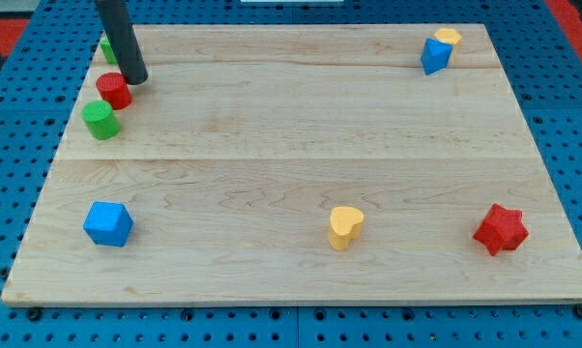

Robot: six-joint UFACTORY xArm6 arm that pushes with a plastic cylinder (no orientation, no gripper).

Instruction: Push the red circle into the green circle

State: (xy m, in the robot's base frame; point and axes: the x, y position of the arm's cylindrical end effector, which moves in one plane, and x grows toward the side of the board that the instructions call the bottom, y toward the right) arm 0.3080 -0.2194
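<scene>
The red circle (113, 89) lies near the board's left edge, toward the view's top. The green circle (101, 119) lies just below and slightly left of it; the two touch or nearly touch. My tip (135, 79) rests on the board just right of and slightly above the red circle, close against it. The dark rod rises from the tip toward the view's top left.
A green block (106, 49) is partly hidden behind the rod. A blue block (434, 55) and a yellow block (449, 38) sit at the top right. A blue block (108, 223), a yellow heart (345, 226) and a red star (501, 229) lie along the bottom.
</scene>
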